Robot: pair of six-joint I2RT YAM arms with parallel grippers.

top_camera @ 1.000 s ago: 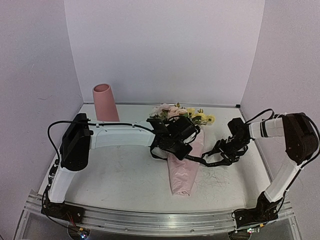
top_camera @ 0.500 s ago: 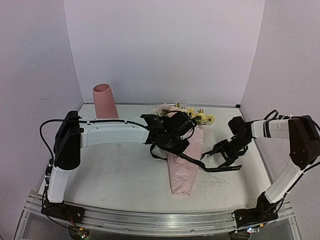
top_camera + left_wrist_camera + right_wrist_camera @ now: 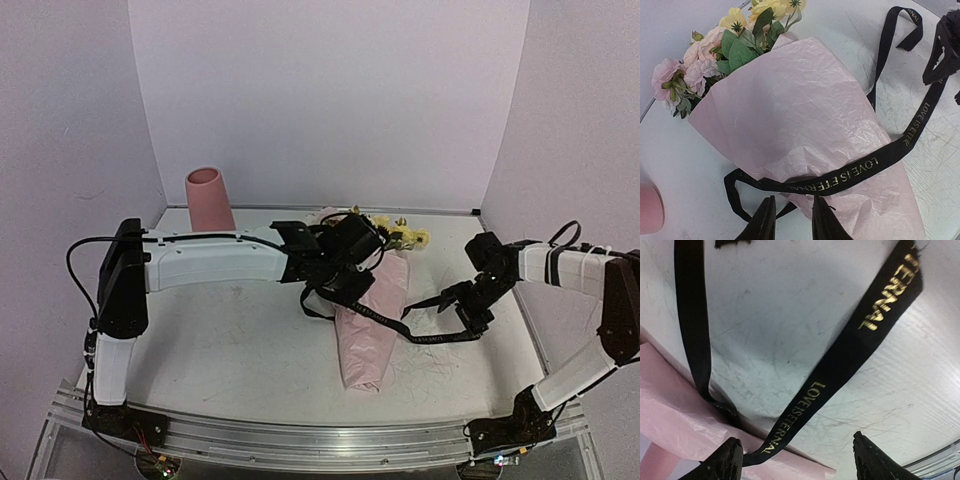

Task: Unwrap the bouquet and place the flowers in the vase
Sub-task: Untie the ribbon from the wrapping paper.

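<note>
Right wrist: right tool (image 3: 796,439) gapes wide above the black ribbon (image 3: 840,367).

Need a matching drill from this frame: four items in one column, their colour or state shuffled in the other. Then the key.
Column one
1. vase
2. ribbon
3. paper wrap
4. flowers

Column two
A. crinkled pale pink sheet, lying flat, cone-shaped
B. black with gold lettering, draped loosely across the pink sheet
C. matte pink, upright, standing alone at far left
D. pink, cream and yellow, sticking out of the sheet's wide end

Pairs: 1-C, 2-B, 3-A, 4-D
</note>
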